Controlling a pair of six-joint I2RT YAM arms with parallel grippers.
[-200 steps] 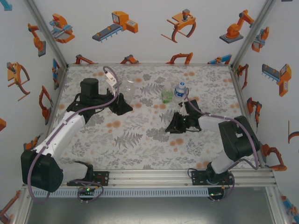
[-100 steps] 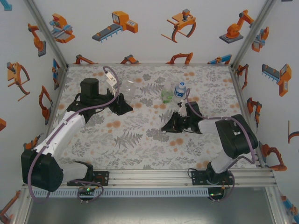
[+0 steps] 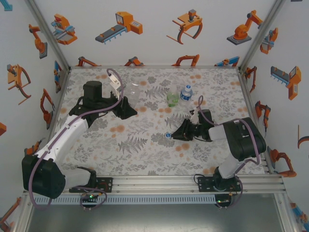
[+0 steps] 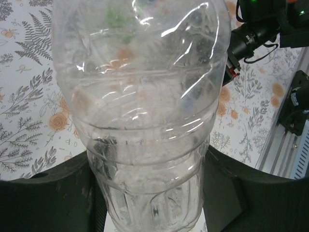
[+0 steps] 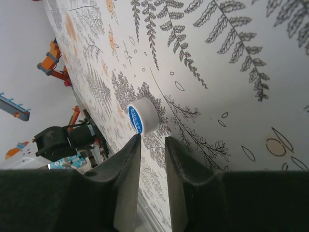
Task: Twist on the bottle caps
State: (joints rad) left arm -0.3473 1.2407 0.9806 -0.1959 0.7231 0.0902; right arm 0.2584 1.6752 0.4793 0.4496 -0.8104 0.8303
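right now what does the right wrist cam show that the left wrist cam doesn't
Right wrist view adds: a small white round plastic cap with a blue top, resting on the table just beyond the right fingers, which stand slightly apart with nothing between them. Left wrist view adds: the plain clear plastic bottle, clamped between the left fingers. Shared: the grey fern-and-flower print table cover.
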